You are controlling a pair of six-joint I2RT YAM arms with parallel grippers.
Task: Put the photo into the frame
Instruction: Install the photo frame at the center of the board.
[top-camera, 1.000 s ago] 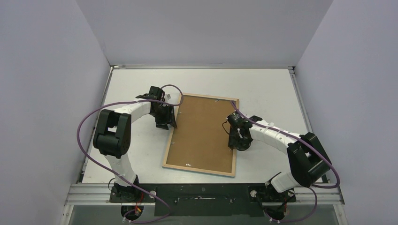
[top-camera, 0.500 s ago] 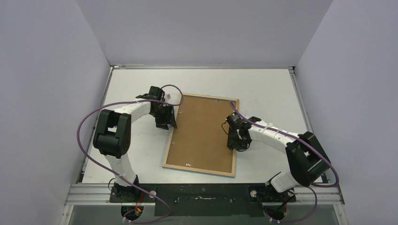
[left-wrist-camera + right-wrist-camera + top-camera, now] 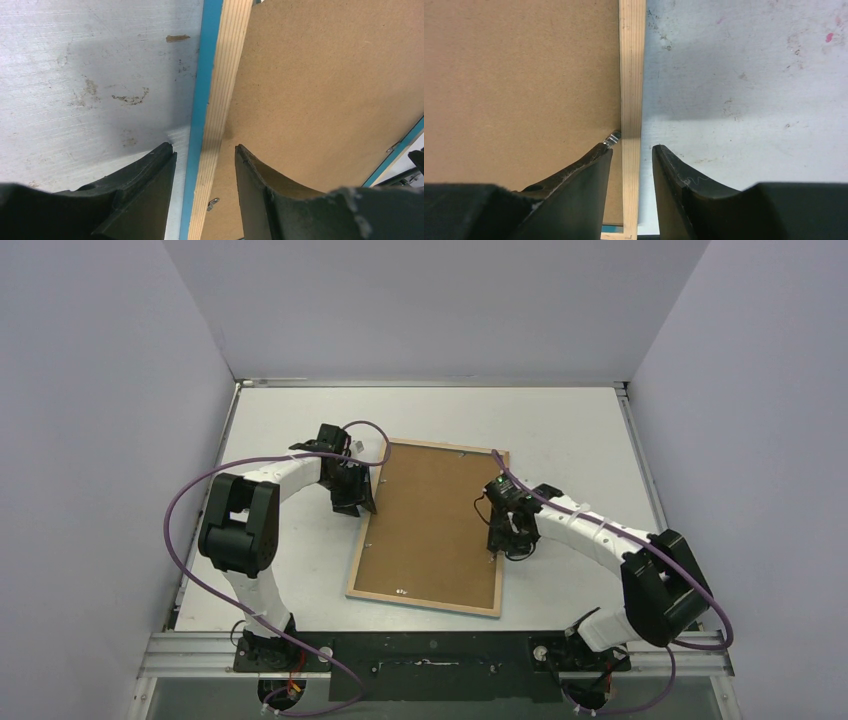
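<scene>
Frame (image 3: 423, 604) face-down mid-table with backing board (image 3: 430, 520) in, photo hidden, probably underneath; left gripper (image 3: 205, 150) spread astride left rail to steady, right gripper (image 3: 631, 150) spread astride right rail, working metal tab (image 3: 612, 137).

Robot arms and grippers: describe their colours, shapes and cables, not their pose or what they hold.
The left arm and right arm have white rounded link shells and chunky black joint housings. A thin purple cable loops along each. The left gripper and right gripper each have two matte black fingers tapering to blunt tips; the right's show pale scuffs.
</scene>
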